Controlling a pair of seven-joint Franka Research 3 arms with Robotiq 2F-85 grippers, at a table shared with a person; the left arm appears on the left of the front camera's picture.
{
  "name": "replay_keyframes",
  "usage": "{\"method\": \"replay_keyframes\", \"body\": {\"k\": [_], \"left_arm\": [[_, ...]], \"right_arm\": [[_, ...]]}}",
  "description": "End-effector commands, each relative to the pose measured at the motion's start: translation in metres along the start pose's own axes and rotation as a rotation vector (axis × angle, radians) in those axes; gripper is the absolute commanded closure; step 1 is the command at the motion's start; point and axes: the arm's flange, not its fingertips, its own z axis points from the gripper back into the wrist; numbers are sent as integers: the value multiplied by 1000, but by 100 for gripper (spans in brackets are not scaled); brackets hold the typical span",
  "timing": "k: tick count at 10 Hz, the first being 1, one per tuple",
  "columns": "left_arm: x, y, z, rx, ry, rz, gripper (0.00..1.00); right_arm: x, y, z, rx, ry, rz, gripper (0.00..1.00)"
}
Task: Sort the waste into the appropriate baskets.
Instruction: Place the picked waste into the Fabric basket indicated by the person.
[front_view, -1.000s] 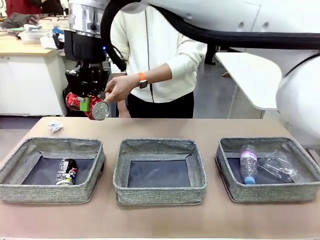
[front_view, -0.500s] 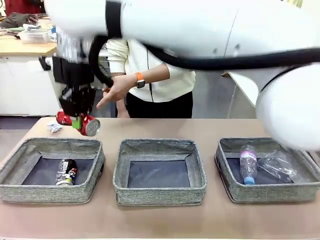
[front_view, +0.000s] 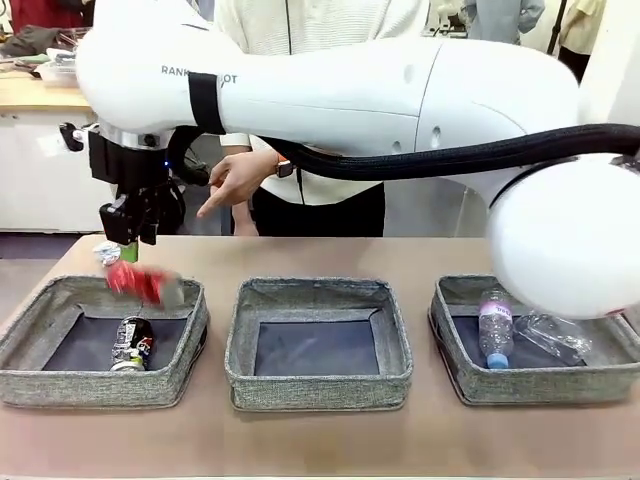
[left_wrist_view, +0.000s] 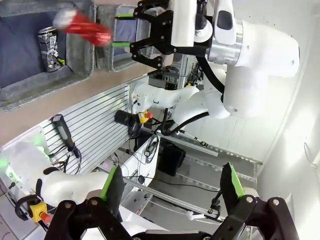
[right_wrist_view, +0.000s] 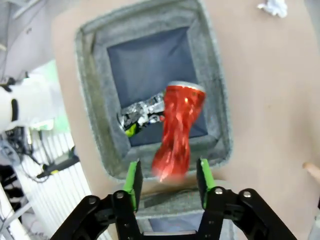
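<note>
Three grey woven baskets sit in a row on my desk (front_view: 320, 440), and I have the right arm reaching across to the left basket (front_view: 60, 375). My right end effector (front_view: 128, 232) hangs above that basket's far rim with its green-padded fingers spread apart and nothing between them; the red soda can (front_view: 145, 285) is just below it, blurred and tilted, clear of the pads and over the far edge of the basket. From the right wrist view I see the same can (right_wrist_view: 177, 127) lying between and beyond the two fingers without touching either, above the basket's dark bottom, where the dark blue-black soda can (right_wrist_view: 142, 114) already lies on its side. In the front view that dark can (front_view: 131, 343) rests near the middle of the left basket's floor. The small white paper wad (front_view: 106, 250) lies on the desk just behind the left basket (partly hidden by the end effector). The middle basket (front_view: 320, 385) holds nothing I can see. The right basket (front_view: 545, 385) holds the clear blue-capped plastic bottle (front_view: 496, 327) lying cap toward me, with a crushed clear plastic bottle (front_view: 555, 335) beside it. My left end effector (left_wrist_view: 172, 192) is raised away from the desk, fingers wide apart and empty. A person's hand (front_view: 235, 178) hovers behind the right arm, above the far edge of the desk.
</note>
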Motion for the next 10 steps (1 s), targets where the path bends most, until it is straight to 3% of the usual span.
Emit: {"method": "replay_keyframes", "body": {"k": [1, 7, 10], "left_arm": [[-3, 0, 1, -12, 0, -3, 0], [-3, 0, 1, -12, 0, -3, 0], [0, 0, 0, 0, -1, 0, 0]], "right_arm": [[1, -2, 5, -14, -1, 31, 0], [-10, 0, 19, -29, -10, -3, 0], [-44, 29, 74, 35, -11, -142, 0]]}}
